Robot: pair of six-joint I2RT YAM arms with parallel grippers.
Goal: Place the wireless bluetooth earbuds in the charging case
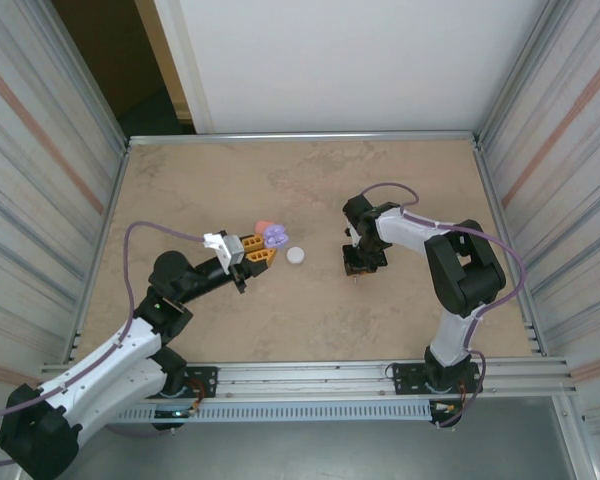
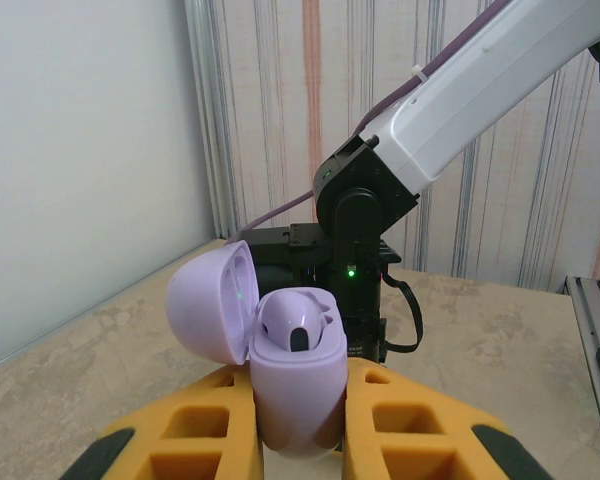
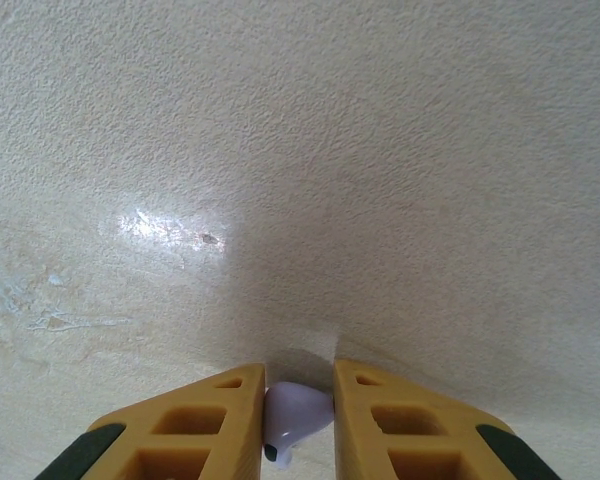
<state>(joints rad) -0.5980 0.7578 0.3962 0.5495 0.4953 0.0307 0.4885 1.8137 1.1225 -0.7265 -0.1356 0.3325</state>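
My left gripper (image 2: 298, 425) is shut on a lilac charging case (image 2: 300, 385), held upright with its lid (image 2: 210, 305) swung open to the left. One purple earbud (image 2: 298, 325) sits in the case's near socket. From above, the case (image 1: 275, 236) is at the tips of the left gripper (image 1: 260, 252), left of the table's middle. My right gripper (image 1: 357, 266) points down at the table right of centre. Its orange fingers (image 3: 225, 410) press on both sides of a second purple earbud (image 3: 298, 412), which lies on the tabletop with its stem toward the camera.
A coral-red case (image 1: 265, 224) lies just behind the lilac one and a small white round case (image 1: 296, 256) sits to its right. The right arm's wrist (image 2: 355, 250) stands straight ahead of the held case. Metal rails (image 1: 300, 136) border the table.
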